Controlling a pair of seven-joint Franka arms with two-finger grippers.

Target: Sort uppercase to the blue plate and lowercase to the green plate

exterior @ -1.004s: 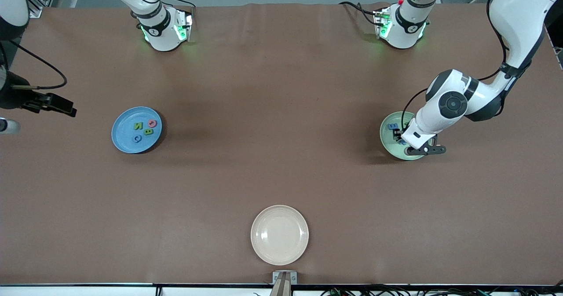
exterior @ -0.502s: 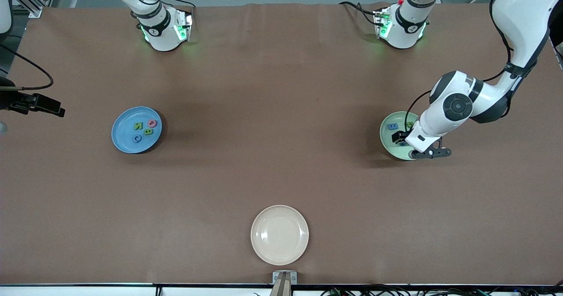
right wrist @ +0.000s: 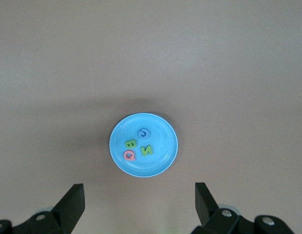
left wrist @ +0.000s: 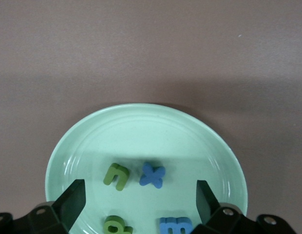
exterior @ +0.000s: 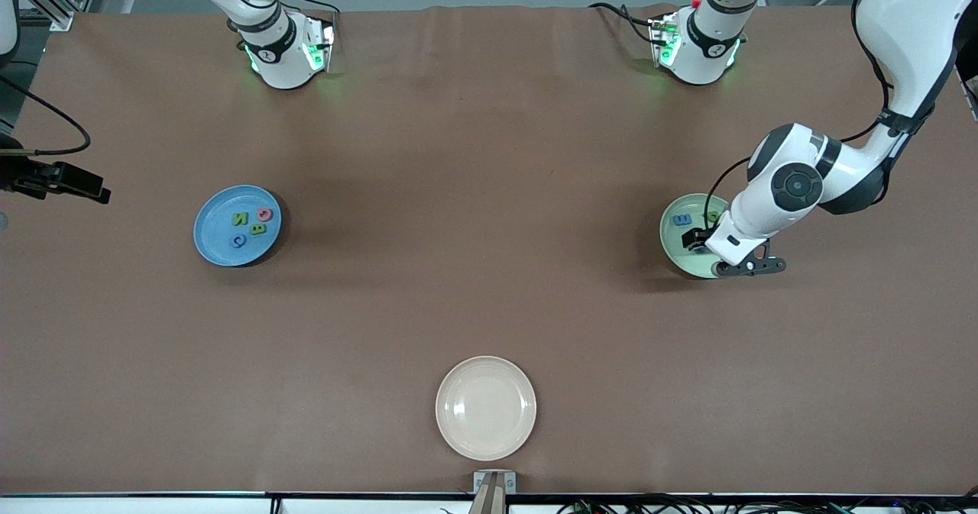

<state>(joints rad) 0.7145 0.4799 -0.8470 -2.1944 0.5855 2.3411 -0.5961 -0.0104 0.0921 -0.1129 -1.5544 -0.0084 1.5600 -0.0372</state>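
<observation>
The sky-blue plate [exterior: 237,225] sits toward the right arm's end of the worktop [exterior: 489,155], holding four small foam capitals: a green N [exterior: 240,219], a red ring letter [exterior: 264,214], a green B [exterior: 257,229] and a blue C [exterior: 239,241]. The pale green plate [exterior: 672,243] sits toward the left arm's end, with a green hooked letter [left wrist: 116,175], a blue x [left wrist: 152,175], a green p [left wrist: 117,226] and a blue m [left wrist: 176,225] inside. The left hand [left wrist: 140,197] hangs over this plate, fingers wide, holding nothing. The right hand [right wrist: 140,202] waits high over the blue plate, fingers wide, holding nothing. A cream plate [exterior: 486,407] lies near the worktop's front edge.
</observation>
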